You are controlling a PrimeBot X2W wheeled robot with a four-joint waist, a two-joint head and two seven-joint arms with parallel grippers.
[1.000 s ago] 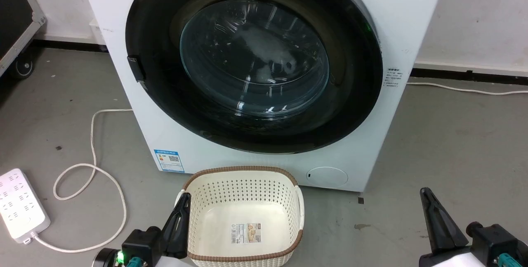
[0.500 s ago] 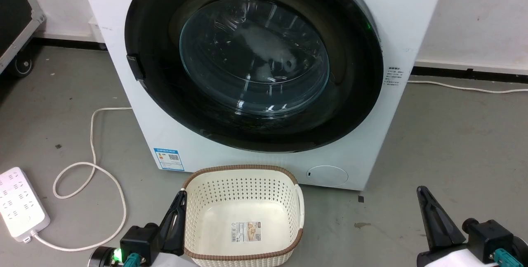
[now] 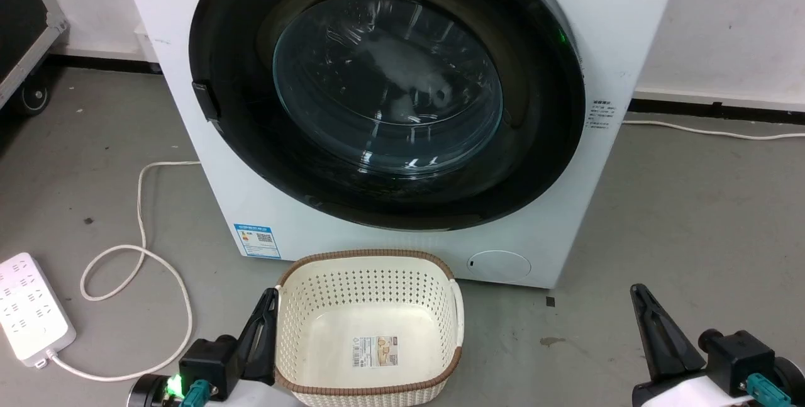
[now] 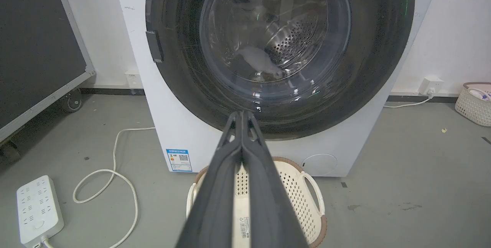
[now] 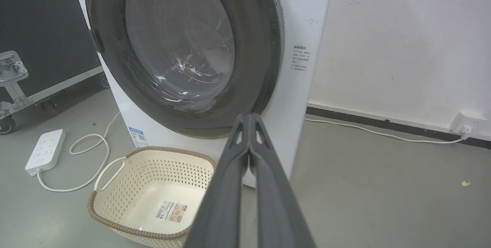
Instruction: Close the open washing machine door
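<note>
So the door [image 3: 387,86] takes up the upper middle of the head view, and as far as I can tell it's already sitting flat against the front of the washer [image 3: 629,29]. From the right wrist view the black rim looks flush too. I can't say whether the catch has actually clicked.

Handling-wise, my guess is it's a stiff, fairly heavy slab on a hinge that swings as one piece and doesn't flex. The glass bowl and glossy rim both look slick, so there's nothing to pinch. I'd just push with closed tips on the rim next to the latch [image 3: 205,100] at centre left. That should be the side away from the hinge, so it gives the most leverage. I'd stay off the glass.

The left claw [image 3: 270,297] is at the lower left, pressed shut with nothing in it, right beside the basket [image 3: 365,255]. The right claw [image 3: 638,294] is at the lower right over the bare floor [image 3: 692,218], also shut and empty. Both are well short of the door. The power strip [image 3: 28,306] and its cable [image 3: 141,206] are at far left.

Compared with a second ago, the whole view has crept up a hair, so that's the camera moving. The door looks just as seated. Both claws have slid a bit to the left, and the left tip still overlaps the basket rim.
</note>
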